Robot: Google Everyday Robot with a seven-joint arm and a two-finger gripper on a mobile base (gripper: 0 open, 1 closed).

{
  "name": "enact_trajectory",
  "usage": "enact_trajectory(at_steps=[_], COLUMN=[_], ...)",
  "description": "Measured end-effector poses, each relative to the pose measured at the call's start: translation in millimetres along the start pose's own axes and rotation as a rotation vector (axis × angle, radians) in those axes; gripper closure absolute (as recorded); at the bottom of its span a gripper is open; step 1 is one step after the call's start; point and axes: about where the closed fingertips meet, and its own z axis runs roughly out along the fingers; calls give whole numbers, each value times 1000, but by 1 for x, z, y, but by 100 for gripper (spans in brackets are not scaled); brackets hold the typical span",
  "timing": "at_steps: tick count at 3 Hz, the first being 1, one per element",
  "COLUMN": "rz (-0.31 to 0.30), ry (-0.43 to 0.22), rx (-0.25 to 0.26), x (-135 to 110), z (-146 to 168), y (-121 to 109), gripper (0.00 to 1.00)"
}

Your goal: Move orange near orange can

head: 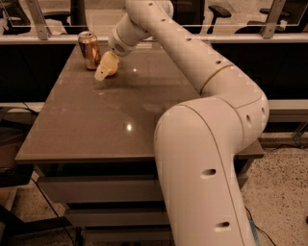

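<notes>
In the camera view, one orange (112,71) is showing, one orange can (89,50), one gripper (105,68) and one arm (192,62).

The arm is rising from a bulky cream base segment at the lower right, bending at a wide elbow, and reaching across to the far left corner of the table (96,125). The gripper is pointing down at the end of it, its pale tip lying right against the orange and covering the fruit's left side. Whether it is clamping the fruit, or how far apart it is standing, I cannot tell. The orange is sitting low at the tabletop, with only its right part peeking out past the gripper.

The orange can is standing upright just to the left of the gripper and a little farther back, close to the table's far edge. The orange is lying near the can, and the gripper's pale tip is showing between them.

The table is a single brown, glossy slab catching small glints of light, with pale drawer fronts (91,187) sitting under it. Behind it a rail with slanting metal posts (38,19) is running across, and office chairs (221,9) are standing beyond. A speckled floor (284,192) is showing at the right.
</notes>
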Motion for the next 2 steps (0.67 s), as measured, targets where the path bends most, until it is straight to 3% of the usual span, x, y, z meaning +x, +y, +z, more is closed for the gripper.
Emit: enact_trajectory(at_steps=[2], rz=[31], ry=[-44], rx=[18], x=[17], z=[-27], y=[-7], gripper=[0])
